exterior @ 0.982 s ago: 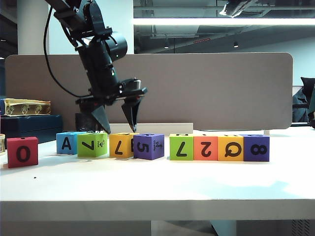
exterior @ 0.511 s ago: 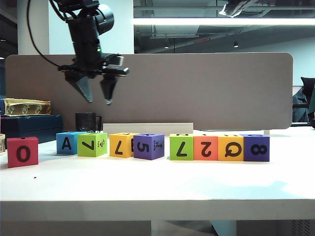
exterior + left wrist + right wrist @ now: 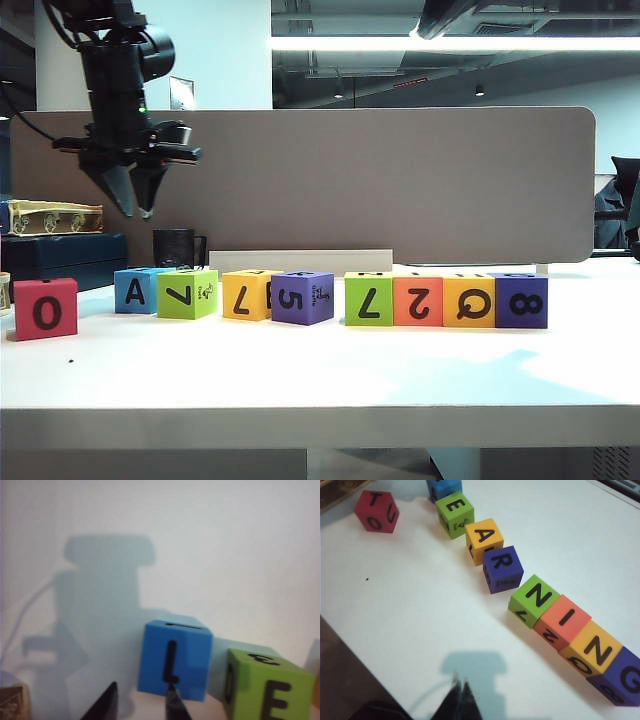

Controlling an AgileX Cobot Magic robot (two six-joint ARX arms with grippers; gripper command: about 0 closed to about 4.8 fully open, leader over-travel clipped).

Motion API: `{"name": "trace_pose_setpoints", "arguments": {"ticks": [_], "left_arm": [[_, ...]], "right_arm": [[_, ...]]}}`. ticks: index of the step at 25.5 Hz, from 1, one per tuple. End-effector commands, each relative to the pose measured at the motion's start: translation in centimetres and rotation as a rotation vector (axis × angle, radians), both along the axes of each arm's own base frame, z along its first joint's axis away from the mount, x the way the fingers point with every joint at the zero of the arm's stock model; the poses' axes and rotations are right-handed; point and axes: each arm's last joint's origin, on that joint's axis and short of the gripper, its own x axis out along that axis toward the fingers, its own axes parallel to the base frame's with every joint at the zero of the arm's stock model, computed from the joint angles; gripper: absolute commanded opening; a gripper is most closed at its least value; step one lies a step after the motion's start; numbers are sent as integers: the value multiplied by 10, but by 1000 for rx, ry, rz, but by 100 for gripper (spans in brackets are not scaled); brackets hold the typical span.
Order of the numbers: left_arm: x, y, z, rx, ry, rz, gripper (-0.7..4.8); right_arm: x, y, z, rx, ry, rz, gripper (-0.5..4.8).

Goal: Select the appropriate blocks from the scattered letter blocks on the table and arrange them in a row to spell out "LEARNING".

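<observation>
Eight blocks stand in a row on the white table [image 3: 300, 375]: blue [image 3: 138, 291], green [image 3: 187, 294], yellow [image 3: 247, 296], purple [image 3: 302, 298], then, after a small gap, green [image 3: 368, 299], coral [image 3: 418, 301], orange [image 3: 468, 301] and purple [image 3: 520, 300]. Their tops read L [image 3: 175, 660], E [image 3: 455, 512], A [image 3: 484, 540], R [image 3: 502, 569], N [image 3: 534, 600], I [image 3: 562, 621], N [image 3: 590, 652], G [image 3: 620, 677]. My left gripper [image 3: 137, 213] hangs high above the blue block, narrowly open and empty [image 3: 142, 686]. My right gripper [image 3: 460, 685] is shut and empty, high over the table in front of the row.
A red O block [image 3: 45, 309] stands apart to the left of the row. Behind the row are a grey-brown divider panel [image 3: 400, 180], a black mug [image 3: 178, 247], a white strip [image 3: 300, 260] and a dark blue box [image 3: 60, 255] at far left.
My left gripper has risen from just above the yellow block and swung left over the blue one, its jaws narrowing. No block has moved.
</observation>
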Motion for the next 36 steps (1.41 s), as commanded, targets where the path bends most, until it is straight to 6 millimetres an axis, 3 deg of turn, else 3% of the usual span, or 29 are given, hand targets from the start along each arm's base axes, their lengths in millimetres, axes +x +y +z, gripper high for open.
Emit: {"name": "trace_pose_setpoints", "arguments": {"ticks": [1, 2, 6, 21, 36], "left_arm": [[2, 8, 4, 0, -27, 17, 108], [4, 12, 5, -6, -41, 28, 78], [12, 16, 1, -9, -80, 39, 47], [36, 23, -62, -22, 44, 36, 46], [29, 15, -67, -134, 139, -110, 46]], "right_arm": [[15, 7, -2, 19, -46, -26, -2], [21, 8, -5, 18, -50, -38, -2], [35, 4, -12, 8, -40, -84, -2], [35, 3, -14, -5, -21, -85, -2], [35, 3, -14, -5, -21, -85, -2]]}}
